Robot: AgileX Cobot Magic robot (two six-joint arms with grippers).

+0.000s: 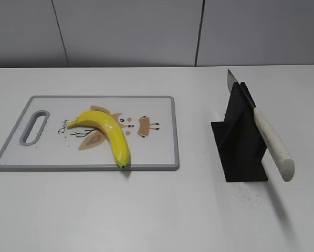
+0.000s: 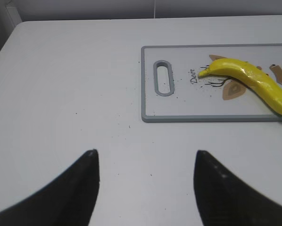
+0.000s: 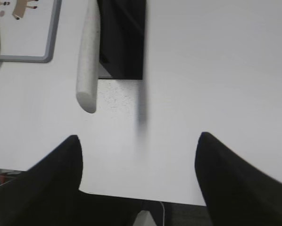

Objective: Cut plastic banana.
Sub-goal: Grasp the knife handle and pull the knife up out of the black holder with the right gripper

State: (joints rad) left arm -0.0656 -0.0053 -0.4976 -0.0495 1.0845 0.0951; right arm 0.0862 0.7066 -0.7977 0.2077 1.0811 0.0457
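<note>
Knife (image 3: 88,61) handle sits ahead and to the left of the right gripper (image 3: 138,162), spread wide and empty, so I'd close squarely across it, while the left gripper (image 2: 145,176), also spread, has the banana (image 2: 252,82) ahead-right on the board (image 2: 178,110).

My right gripper (image 3: 138,155) low in frame, jaws spread wide, nothing between. Knife handle (image 3: 87,66) at eleven o'clock, pale, speckled, butt end pointing toward me, just beside black stand (image 3: 124,37). Cutting board corner (image 3: 35,30) at ten o'clock. White table (image 3: 216,70) underneath.
</note>
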